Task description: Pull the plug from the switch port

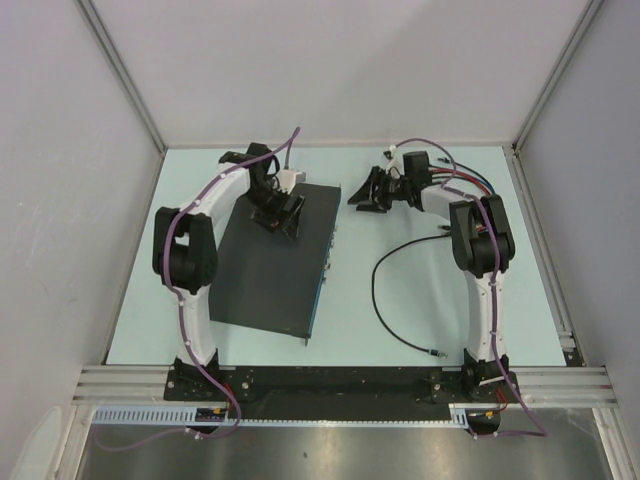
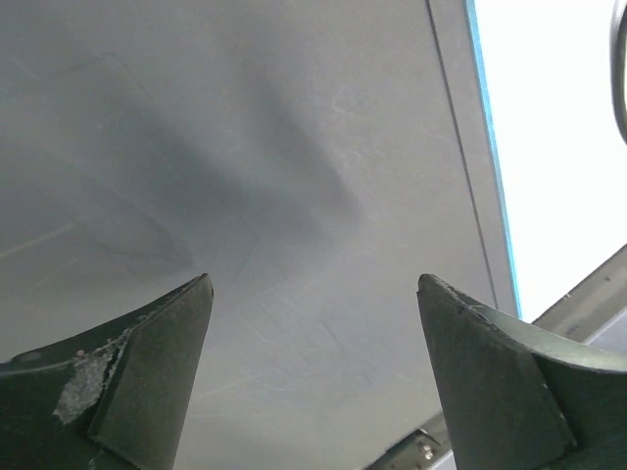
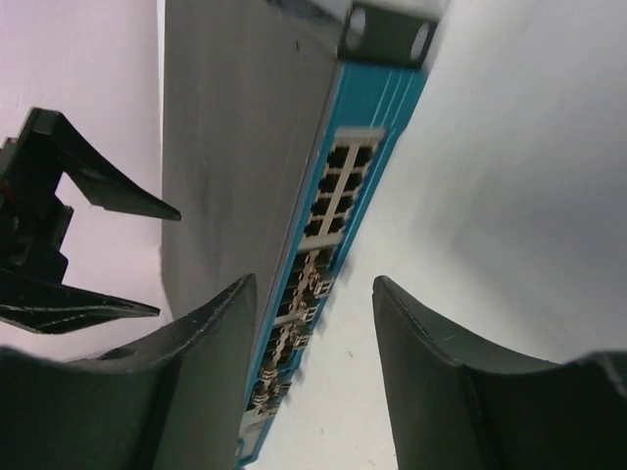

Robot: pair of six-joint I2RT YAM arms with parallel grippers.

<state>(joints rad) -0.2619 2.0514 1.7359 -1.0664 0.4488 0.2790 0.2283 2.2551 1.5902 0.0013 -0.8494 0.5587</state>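
The switch (image 1: 270, 270) is a flat black box lying left of centre, its thin blue port face (image 3: 333, 196) turned to the right. My left gripper (image 1: 283, 222) hovers open over the far end of the switch's top (image 2: 294, 147), with nothing between its jaws (image 2: 313, 279). To the right of the switch's far corner, my right gripper (image 1: 362, 198) is open and empty, and the row of ports shows between its jaws (image 3: 313, 279). A black cable (image 1: 375, 285) lies loose on the table, apart from the switch. Its small plug (image 1: 436, 352) rests near the right arm's base.
The pale table (image 1: 420, 300) is walled by grey panels on three sides. A metal rail (image 1: 340, 382) runs along the near edge by both arm bases. A mounting ear (image 3: 387, 34) sticks out at the switch's end. My left gripper's fingers (image 3: 88, 245) show in the right wrist view.
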